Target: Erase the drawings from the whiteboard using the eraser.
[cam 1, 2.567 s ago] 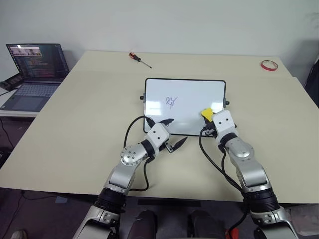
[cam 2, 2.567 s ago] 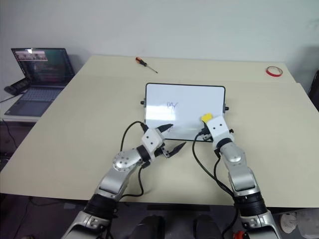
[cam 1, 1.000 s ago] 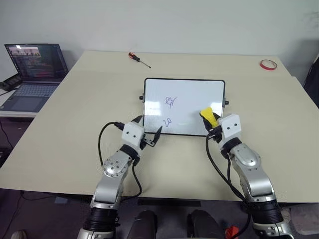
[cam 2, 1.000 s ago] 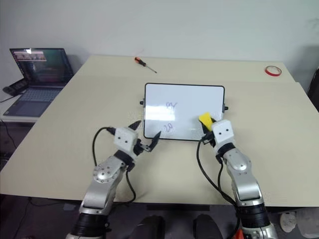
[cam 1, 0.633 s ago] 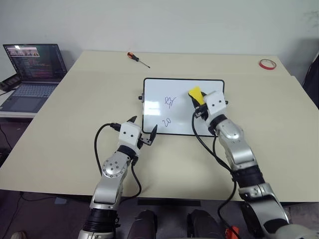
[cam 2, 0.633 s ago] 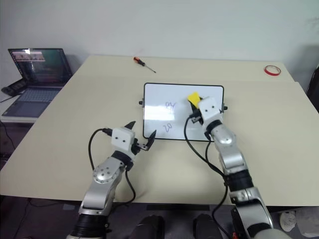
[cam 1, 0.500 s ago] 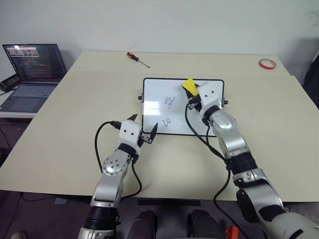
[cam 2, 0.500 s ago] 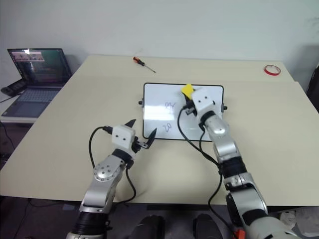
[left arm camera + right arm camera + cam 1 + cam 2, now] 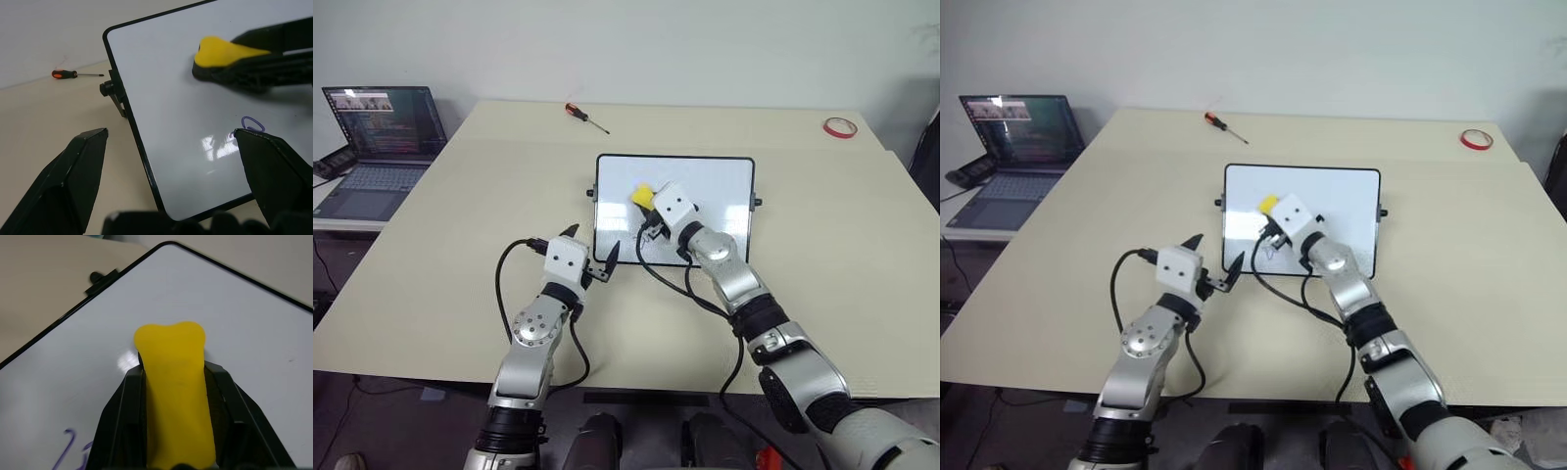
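Table: beige top (image 9: 822, 245) is carrying everything
Whiteboard: whiteboard (image 9: 720, 181) is propped up at centre
Right gripper: right gripper (image 9: 172, 396) is clamping the eraser (image 9: 641, 195) over the board's left half
Left gripper: left gripper (image 9: 589, 257) is hanging open, empty, at the near-left corner
Drawings: one scribble (image 9: 248, 125) is showing, just nearward of the eraser; others are hidden or gone
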`<act>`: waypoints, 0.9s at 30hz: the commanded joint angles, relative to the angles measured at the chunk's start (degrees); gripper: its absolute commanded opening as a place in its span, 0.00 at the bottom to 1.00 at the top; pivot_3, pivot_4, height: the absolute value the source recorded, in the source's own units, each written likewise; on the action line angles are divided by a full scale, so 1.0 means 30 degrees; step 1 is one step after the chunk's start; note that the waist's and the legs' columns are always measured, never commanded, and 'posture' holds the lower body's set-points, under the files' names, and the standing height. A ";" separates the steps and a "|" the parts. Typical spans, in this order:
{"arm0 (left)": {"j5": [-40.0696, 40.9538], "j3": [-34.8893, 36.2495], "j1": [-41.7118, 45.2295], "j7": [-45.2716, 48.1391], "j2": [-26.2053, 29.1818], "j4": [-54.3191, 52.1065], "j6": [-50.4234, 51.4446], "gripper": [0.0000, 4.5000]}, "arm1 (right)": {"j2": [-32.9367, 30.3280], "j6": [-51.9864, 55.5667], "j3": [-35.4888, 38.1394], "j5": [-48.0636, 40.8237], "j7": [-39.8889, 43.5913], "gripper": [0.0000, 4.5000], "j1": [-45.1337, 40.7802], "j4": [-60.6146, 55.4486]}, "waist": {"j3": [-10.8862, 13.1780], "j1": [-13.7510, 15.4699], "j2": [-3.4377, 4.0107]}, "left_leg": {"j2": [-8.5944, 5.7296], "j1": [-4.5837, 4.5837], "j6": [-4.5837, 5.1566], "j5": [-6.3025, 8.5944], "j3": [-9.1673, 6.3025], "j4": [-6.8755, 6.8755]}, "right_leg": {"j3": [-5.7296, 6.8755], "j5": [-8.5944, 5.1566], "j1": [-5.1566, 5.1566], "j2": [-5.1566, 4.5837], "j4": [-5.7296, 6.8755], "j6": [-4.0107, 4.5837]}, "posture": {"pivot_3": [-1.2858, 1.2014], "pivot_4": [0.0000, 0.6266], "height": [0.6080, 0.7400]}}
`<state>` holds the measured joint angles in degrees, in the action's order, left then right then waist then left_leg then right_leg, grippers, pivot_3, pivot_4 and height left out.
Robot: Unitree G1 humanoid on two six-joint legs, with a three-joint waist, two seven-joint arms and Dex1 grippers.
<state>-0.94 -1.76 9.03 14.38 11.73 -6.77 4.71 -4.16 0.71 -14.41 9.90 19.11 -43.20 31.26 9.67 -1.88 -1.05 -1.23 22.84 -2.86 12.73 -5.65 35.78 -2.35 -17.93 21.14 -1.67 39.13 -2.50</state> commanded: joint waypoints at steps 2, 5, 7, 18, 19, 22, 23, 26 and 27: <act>0.0002 0.0151 0.0004 -0.0146 0.0115 -0.0954 -0.0151 1.00 | -0.0380 0.1103 -0.0186 0.0121 0.0653 0.27 0.0912 -0.1065 | 0.0000 0.0003 0.0000 | 0.0000 0.0001 0.0000 0.0000 -0.0001 0.0002 | 0.0001 0.0001 0.0000 0.0001 -0.0001 0.0001 | 0.52 0.24 1.00; 0.0030 0.0045 0.0149 -0.0073 0.0084 -0.0741 -0.0222 1.00 | -0.0616 0.0964 0.0448 0.0584 -0.0820 0.27 -0.0053 -0.0220 | 0.0001 0.0005 0.0000 | -0.0001 0.0000 -0.0001 -0.0001 -0.0007 0.0005 | 0.0007 0.0006 0.0000 0.0001 0.0002 0.0003 | 0.52 0.24 1.00; 0.0058 -0.0024 0.0264 -0.0008 0.0060 -0.0598 -0.0265 1.00 | -0.0793 0.0689 0.0819 0.0877 -0.2095 0.27 -0.0775 0.0499 | 0.0001 0.0025 0.0000 | -0.0001 0.0000 -0.0002 -0.0001 -0.0012 0.0007 | 0.0013 0.0016 0.0002 0.0002 0.0007 0.0011 | 0.52 0.24 1.00; 0.0127 -0.0298 0.0610 0.0197 -0.0104 -0.0153 -0.0333 1.00 | -0.0334 -0.0197 0.0566 0.1130 -0.3735 0.27 -0.2022 0.1806 | 0.0001 0.0008 0.0000 | 0.0001 0.0009 -0.0005 -0.0006 -0.0009 0.0007 | 0.0009 0.0042 0.0002 0.0007 -0.0009 0.0002 | 0.52 0.24 1.00; 0.0134 -0.0307 0.0599 0.0196 -0.0104 -0.0156 -0.0327 1.00 | -0.0253 -0.0174 0.0389 0.1127 -0.3422 0.27 -0.1882 0.1658 | 0.0001 0.0006 0.0000 | 0.0000 0.0009 -0.0005 -0.0005 -0.0007 0.0007 | 0.0006 0.0042 0.0003 0.0007 -0.0009 0.0002 | 0.52 0.24 1.00; 0.0126 -0.0349 0.0500 0.0158 -0.0135 -0.0193 -0.0315 1.00 | -0.0123 -0.0278 -0.0426 0.1308 -0.2196 0.27 -0.1407 0.1159 | 0.0001 0.0000 0.0001 | 0.0006 0.0008 -0.0004 -0.0005 -0.0007 0.0007 | 0.0006 0.0042 0.0004 0.0013 -0.0009 0.0002 | 0.52 0.24 1.00; 0.0127 -0.0348 0.0484 0.0147 -0.0140 -0.0209 -0.0305 1.00 | -0.0106 -0.0306 -0.0654 0.1373 -0.1863 0.27 -0.1303 0.1045 | 0.0001 -0.0027 0.0001 | 0.0008 0.0008 -0.0004 -0.0005 -0.0007 0.0006 | 0.0006 0.0042 0.0006 0.0014 -0.0009 0.0002 | 0.52 0.24 1.00; 0.0101 -0.0299 0.0439 0.0036 -0.0161 -0.0266 -0.0307 1.00 | -0.0026 -0.0806 -0.1657 0.1875 -0.0842 0.27 -0.1020 0.0711 | 0.0002 -0.0093 0.0002 | 0.0016 0.0007 -0.0004 -0.0005 0.0001 0.0006 | -0.0004 0.0042 0.0012 0.0022 -0.0008 0.0002 | 0.52 0.24 1.00; 0.0084 -0.0288 0.0424 -0.0008 -0.0157 -0.0286 -0.0303 1.00 | -0.0004 -0.1024 -0.1900 0.2078 -0.0697 0.27 -0.1047 0.0719 | 0.0004 -0.0100 0.0005 | 0.0017 0.0006 -0.0004 -0.0005 -0.0001 0.0006 | -0.0004 0.0043 0.0012 0.0024 -0.0007 0.0002 | 0.52 0.24 1.00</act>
<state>-0.86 -2.98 9.91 14.54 11.26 -6.19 4.68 -4.47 -1.30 -18.61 15.06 15.47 -46.22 34.24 9.68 -2.18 -1.03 -1.18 22.86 -2.88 12.71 -5.66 35.80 -2.37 -17.80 21.18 -1.60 39.11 -2.49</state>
